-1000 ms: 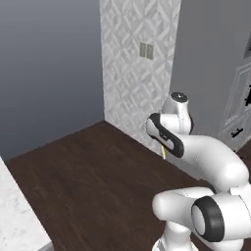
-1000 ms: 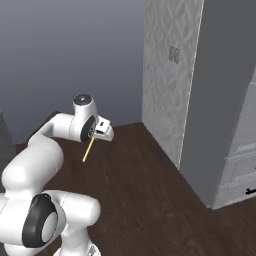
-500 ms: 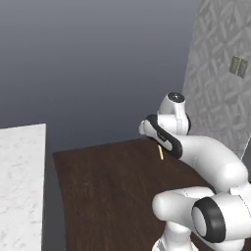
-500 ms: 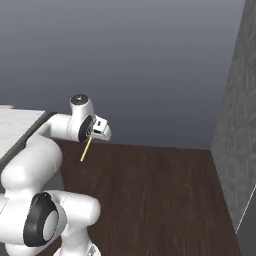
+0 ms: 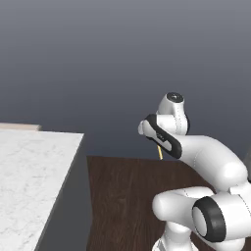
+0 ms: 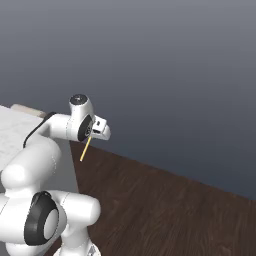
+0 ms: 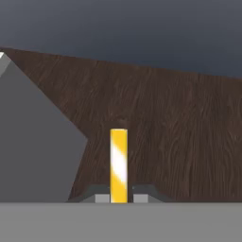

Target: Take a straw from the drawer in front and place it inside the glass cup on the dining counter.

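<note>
View swung from patterned wall to dining counter (image 5: 29, 166); pincer (image 7: 118, 197) clenched on straw (image 7: 118, 165).

Base turned; scene swept sideways in both base views

The patterned wall and grey cabinet fronts seen a second ago have been carried out of both base views, and a plain dark backdrop is now seen beyond the wooden floor (image 6: 165, 200). The white marble desk (image 5: 29, 181), a narrow sliver at the lower left a second ago, has been brought far into the left base view, and its corner (image 6: 20, 125) has been brought into the right base view behind the arm.
</note>
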Tool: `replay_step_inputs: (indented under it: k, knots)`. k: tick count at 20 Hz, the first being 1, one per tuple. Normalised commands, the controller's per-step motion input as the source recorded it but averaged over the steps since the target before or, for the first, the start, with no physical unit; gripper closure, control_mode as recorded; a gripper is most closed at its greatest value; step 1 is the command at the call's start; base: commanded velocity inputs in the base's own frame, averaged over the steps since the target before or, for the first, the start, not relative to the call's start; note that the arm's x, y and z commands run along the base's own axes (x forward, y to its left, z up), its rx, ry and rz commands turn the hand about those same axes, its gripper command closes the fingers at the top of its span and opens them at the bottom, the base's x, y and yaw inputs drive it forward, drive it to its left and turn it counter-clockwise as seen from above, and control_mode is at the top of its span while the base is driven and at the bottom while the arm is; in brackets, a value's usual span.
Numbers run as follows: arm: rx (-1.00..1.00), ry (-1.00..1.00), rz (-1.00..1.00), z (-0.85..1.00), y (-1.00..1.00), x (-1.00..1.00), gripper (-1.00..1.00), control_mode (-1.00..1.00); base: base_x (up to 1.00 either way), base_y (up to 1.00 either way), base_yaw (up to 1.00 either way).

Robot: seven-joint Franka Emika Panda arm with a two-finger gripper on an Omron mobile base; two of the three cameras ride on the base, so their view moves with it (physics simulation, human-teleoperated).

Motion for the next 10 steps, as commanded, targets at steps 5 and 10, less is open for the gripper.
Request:
replay_step_inputs:
  k: [5, 10]
  knots:
    - [0.0, 0.0, 0.0, 0.0, 0.0, 0.0, 1.0, 1.0, 1.0, -0.59, 0.58]
    - [0.0, 0.0, 0.0, 0.0, 0.0, 0.0, 1.0, 1.0, 1.0, -0.69, 0.56]
